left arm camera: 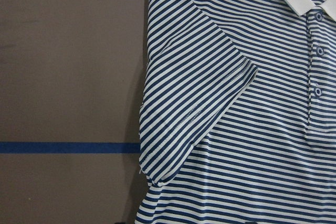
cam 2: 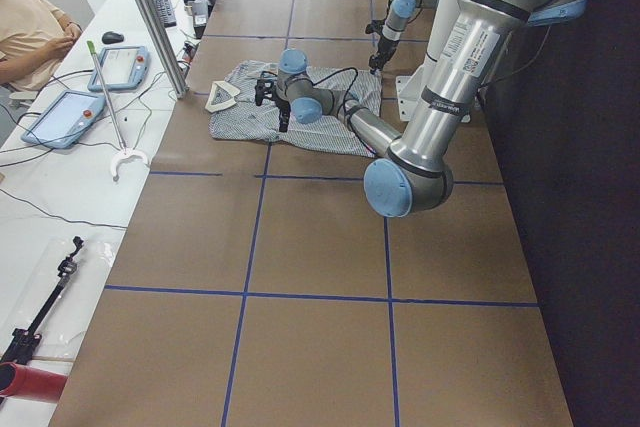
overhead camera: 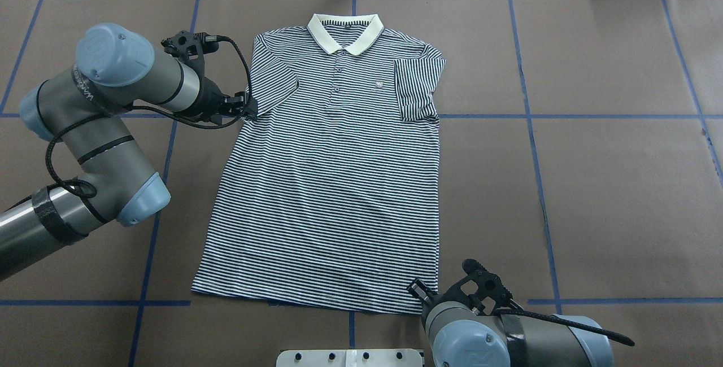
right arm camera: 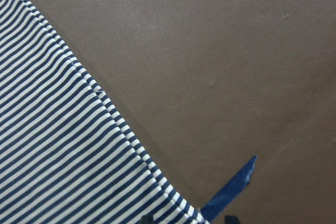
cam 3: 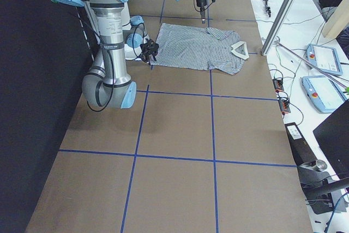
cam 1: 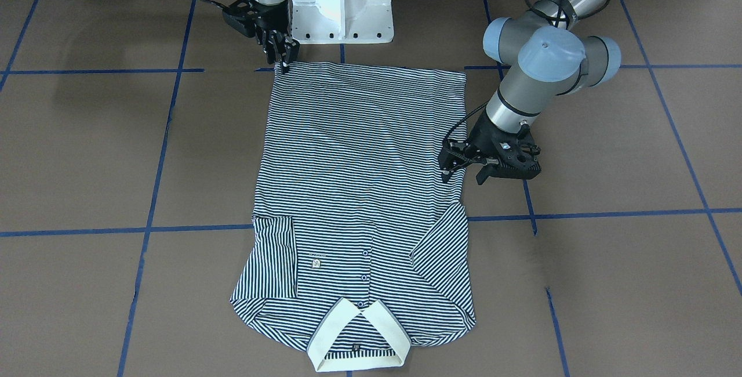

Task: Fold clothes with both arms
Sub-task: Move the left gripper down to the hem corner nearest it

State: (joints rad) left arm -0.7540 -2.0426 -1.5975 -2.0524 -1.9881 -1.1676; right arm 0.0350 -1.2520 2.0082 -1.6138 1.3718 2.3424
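The striped polo shirt (overhead camera: 327, 186) lies flat and face up on the brown table, collar (overhead camera: 344, 31) at the far side, both sleeves folded in over the chest. My left gripper (overhead camera: 251, 108) hovers at the shirt's side edge by the folded sleeve (left arm camera: 199, 103); in the front view (cam 1: 447, 175) it looks open and holds nothing. My right gripper (overhead camera: 418, 289) is low at the hem corner nearest the base, also seen in the front view (cam 1: 285, 62). Its fingertips (right arm camera: 147, 219) show apart at the bottom of its wrist view, on either side of the hem corner.
The white pedestal base (cam 1: 342, 0) stands just behind the hem. Blue tape lines (overhead camera: 565, 116) cross the table. A bench with tablets (cam 2: 60, 117) and a metal post (cam 2: 150, 17) lies beyond the collar end, with a person seated there.
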